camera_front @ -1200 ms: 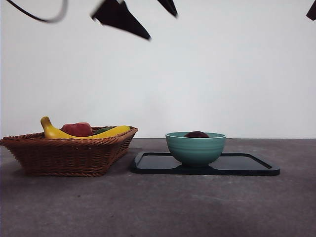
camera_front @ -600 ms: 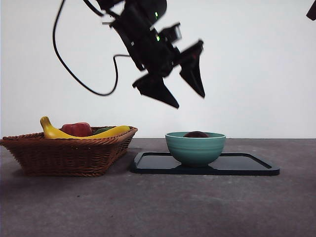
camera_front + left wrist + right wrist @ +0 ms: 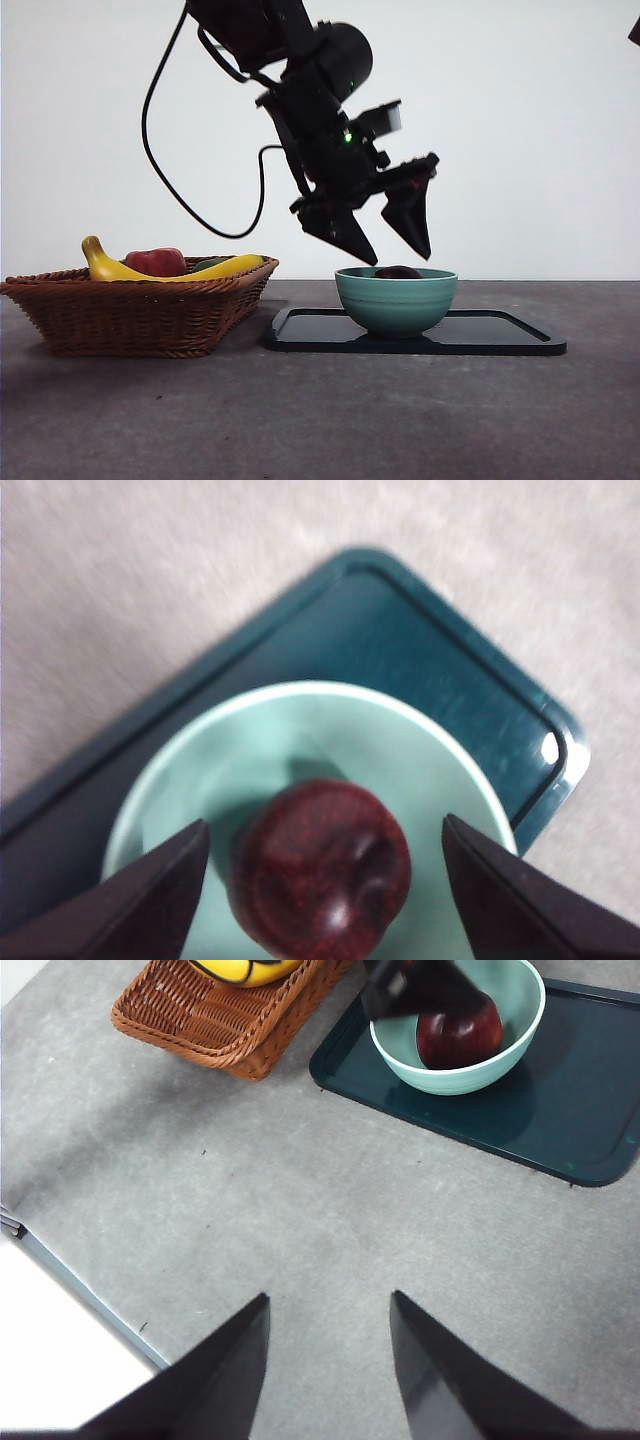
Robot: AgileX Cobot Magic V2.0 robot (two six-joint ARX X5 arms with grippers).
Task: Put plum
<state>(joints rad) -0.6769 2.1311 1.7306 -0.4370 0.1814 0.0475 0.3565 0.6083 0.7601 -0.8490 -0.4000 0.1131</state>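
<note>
Both jaws spread, the left gripper (image 3: 393, 252) has dropped to just above the bowled plum (image 3: 320, 868).

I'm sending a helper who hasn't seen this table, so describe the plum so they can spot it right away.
Find the dark tray on the grey table, right of the wicker basket. On it stands a teal bowl, and the plum lies inside, under the open fingers of the left gripper. It is dark maroon and alone in the bowl, unlike the brighter red fruit and banana in the basket.
</note>
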